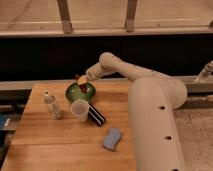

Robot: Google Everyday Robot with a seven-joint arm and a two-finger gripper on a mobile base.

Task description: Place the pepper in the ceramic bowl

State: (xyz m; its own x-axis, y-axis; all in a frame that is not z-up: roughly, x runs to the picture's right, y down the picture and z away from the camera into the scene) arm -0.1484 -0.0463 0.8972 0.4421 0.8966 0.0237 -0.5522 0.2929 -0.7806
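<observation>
The robot's arm [150, 95] is a thick, smooth cream-white tube, rounded at its joints, with a few small dark dots like screw holes down its broad near segment. It narrows to the gripper [81, 80] over the table's far edge, tipped with yellowish parts.

pincer [81, 80] above ceramic bowl [80, 92], cup [80, 109] beside

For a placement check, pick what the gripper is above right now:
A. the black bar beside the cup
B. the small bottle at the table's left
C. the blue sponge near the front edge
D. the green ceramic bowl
D: the gripper hangs over the far rim of the green ceramic bowl, well away from the other items on the table.
</observation>
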